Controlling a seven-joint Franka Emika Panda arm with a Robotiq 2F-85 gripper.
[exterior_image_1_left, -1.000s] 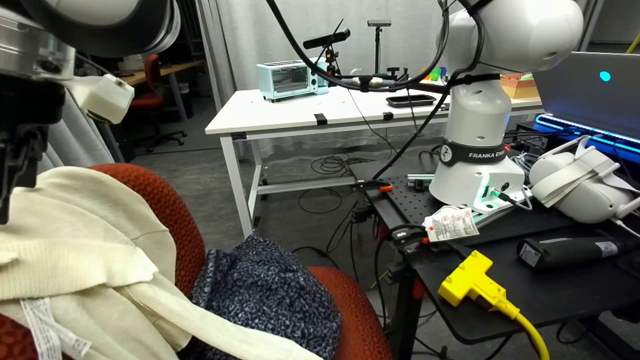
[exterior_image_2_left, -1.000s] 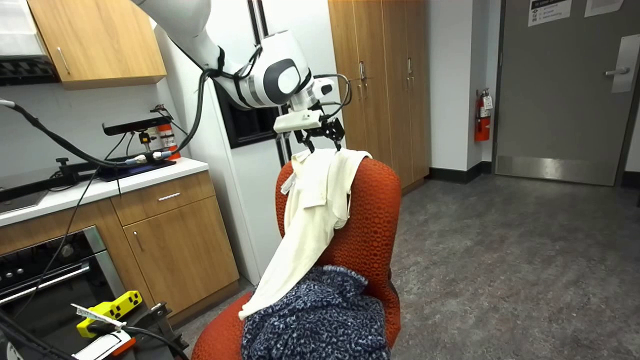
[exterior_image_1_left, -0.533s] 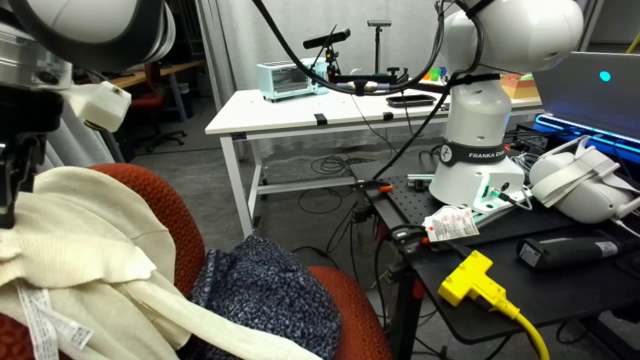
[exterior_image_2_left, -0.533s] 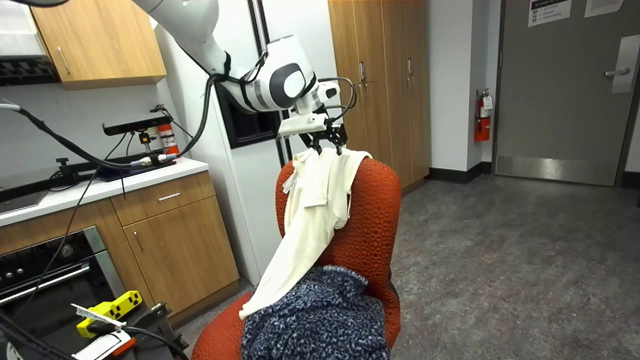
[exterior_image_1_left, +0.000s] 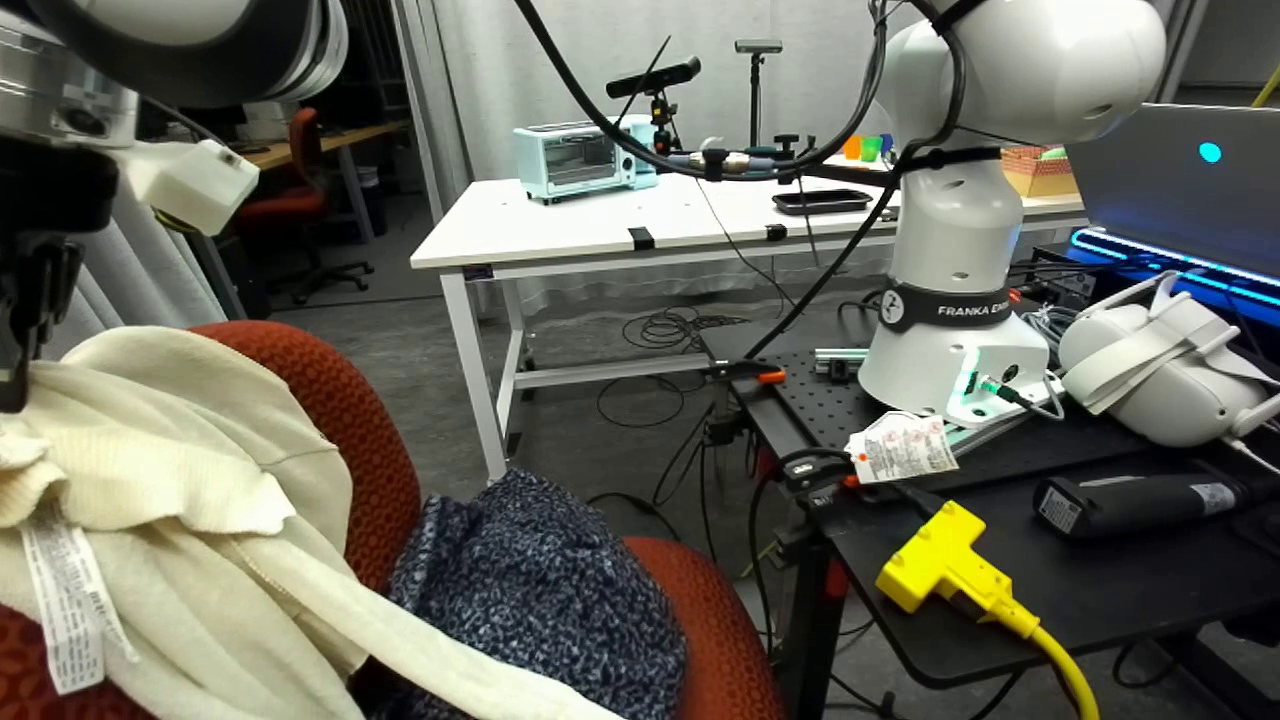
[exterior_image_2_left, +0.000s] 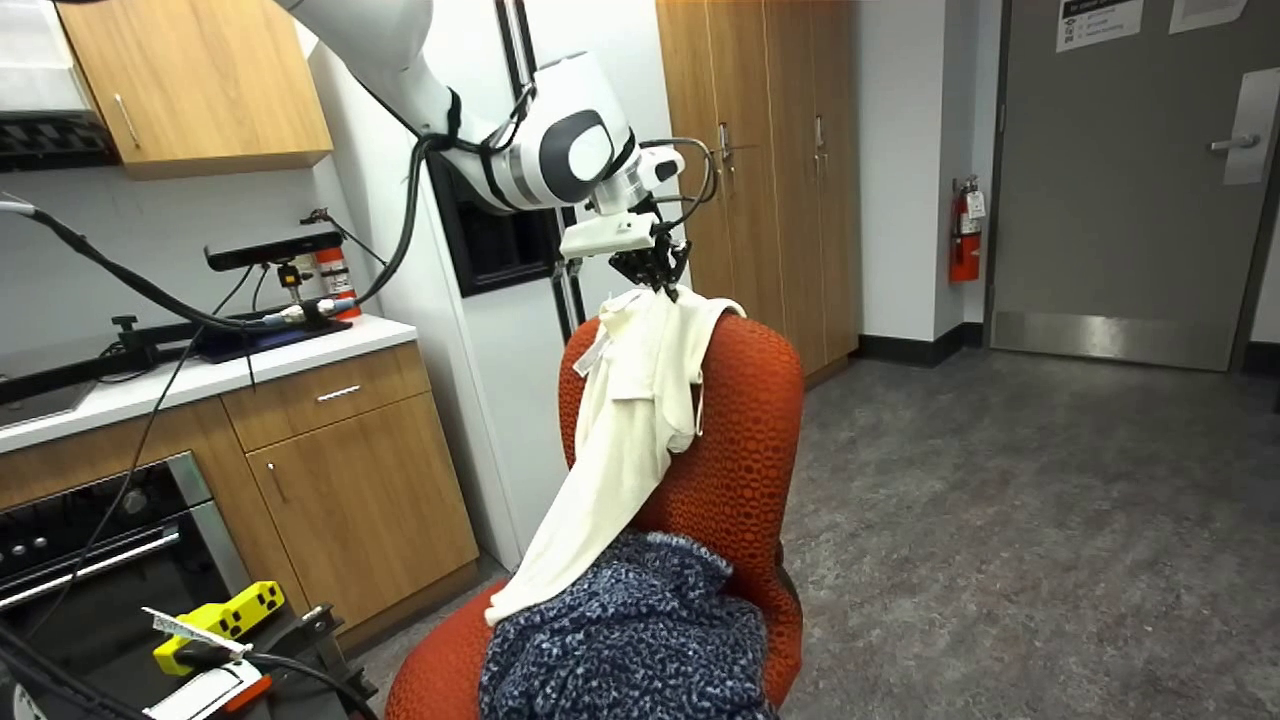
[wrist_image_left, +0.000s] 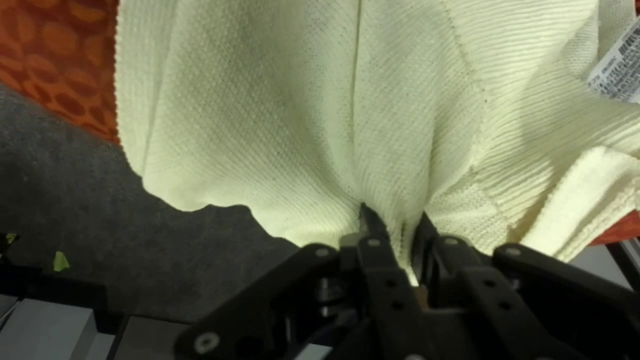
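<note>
The gripper (wrist_image_left: 396, 217) grips the cream sweater (wrist_image_left: 280, 125) in a bunched pinch. In an exterior view the sweater drapes over the red chair (exterior_image_2_left: 750, 430), its sleeve (exterior_image_2_left: 562, 558) trailing toward seven o'clock to a blue cloth (exterior_image_2_left: 630, 630). Grasping seems the step in hand; the next move likely calls for a firm hold.

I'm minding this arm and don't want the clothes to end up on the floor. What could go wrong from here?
The gripper pinches only a bunched fold of the cream garment, so the knit might slip free. Its long sleeve runs down across the dark speckled garment and could drag it along. More fabric drapes over the red chair back, where a pull might catch.
</note>
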